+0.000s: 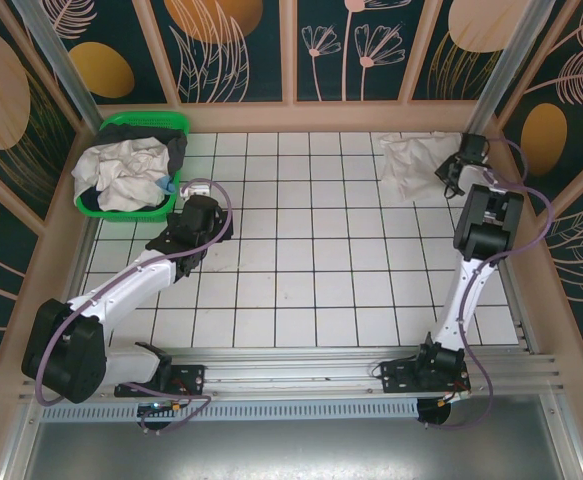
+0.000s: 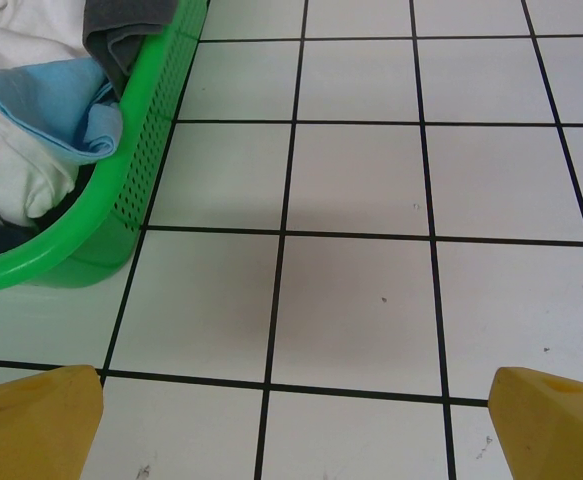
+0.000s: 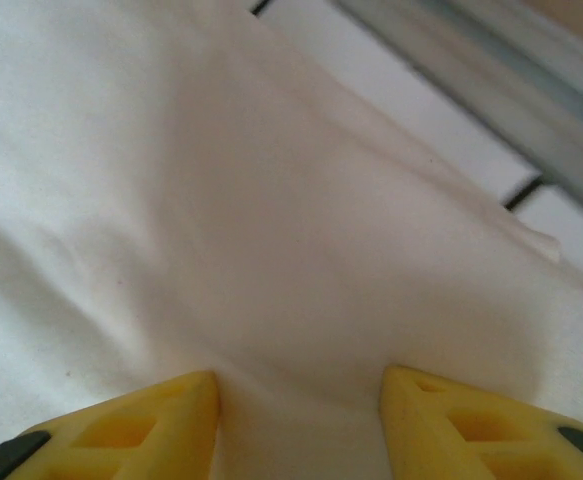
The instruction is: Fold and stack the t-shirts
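Note:
An off-white t-shirt [image 1: 411, 162] lies crumpled at the far right corner of the tiled table. My right gripper [image 1: 452, 170] is down at its right edge. In the right wrist view the yellow fingertips [image 3: 176, 410] press into the t-shirt [image 3: 271, 220], the jaws part-way apart with a ridge of cloth between them; the right gripper [image 3: 300, 380] has not pinched it tight. More white cloth [image 1: 126, 175] is heaped in the green basket [image 1: 176, 125]. My left gripper [image 1: 193, 192] hovers beside the basket, open [image 2: 296, 380] over bare tile, holding nothing.
The green basket [image 2: 141, 170] at the far left also holds light blue [image 2: 61, 100] and dark grey garments [image 2: 121, 25]. Wooden-framed walls enclose the table on three sides. A metal rail [image 3: 491, 70] runs just past the shirt's far edge.

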`<state>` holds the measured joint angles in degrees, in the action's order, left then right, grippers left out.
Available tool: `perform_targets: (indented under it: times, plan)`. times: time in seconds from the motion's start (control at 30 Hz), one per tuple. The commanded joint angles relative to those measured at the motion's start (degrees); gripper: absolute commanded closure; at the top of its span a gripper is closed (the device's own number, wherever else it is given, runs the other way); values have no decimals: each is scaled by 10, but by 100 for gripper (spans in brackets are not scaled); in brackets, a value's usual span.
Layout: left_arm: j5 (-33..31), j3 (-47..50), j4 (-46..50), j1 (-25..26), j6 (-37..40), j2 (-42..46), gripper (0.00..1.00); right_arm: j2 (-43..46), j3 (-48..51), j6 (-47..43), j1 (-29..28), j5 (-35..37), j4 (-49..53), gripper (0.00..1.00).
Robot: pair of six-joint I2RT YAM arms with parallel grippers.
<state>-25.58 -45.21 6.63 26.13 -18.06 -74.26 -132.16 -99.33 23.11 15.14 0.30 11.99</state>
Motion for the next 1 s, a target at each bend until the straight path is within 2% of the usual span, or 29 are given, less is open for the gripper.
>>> perform_targets:
  times: [0.0, 0.2, 0.37, 0.5, 0.6, 0.67, 0.8, 0.9, 0.97]
  plan:
    - [-2, -11, 3, -4, -3, 5, 2, 33, 30, 16, 12, -26, -8, 51]
    - [-9, 3, 4, -4, -9, 27, 2, 84, 37, 32, 9, -44, -9, 43]
    - [0, 37, -22, -6, -10, 62, 2, 191, 125, 10, 9, -16, -42, 33]
    - [39, 80, -76, -38, -4, 100, 2, 288, 259, 6, 5, -35, -105, 19]
    - [48, 125, -141, -71, 16, 124, 2, 385, 398, 4, -12, -47, -187, 2]
    - [18, 158, -191, -81, 40, 133, 2, 456, 492, -15, -46, -34, -244, 1]
    - [-18, 220, -291, -113, 77, 131, 1, 550, 613, -74, -138, 81, -325, 1]
    - [-19, 266, -377, -145, 101, 114, 2, 582, 678, -81, -148, 89, -369, 1]
    - [8, 298, -444, -169, 111, 94, 1, 603, 740, -118, -152, 84, -449, 1]
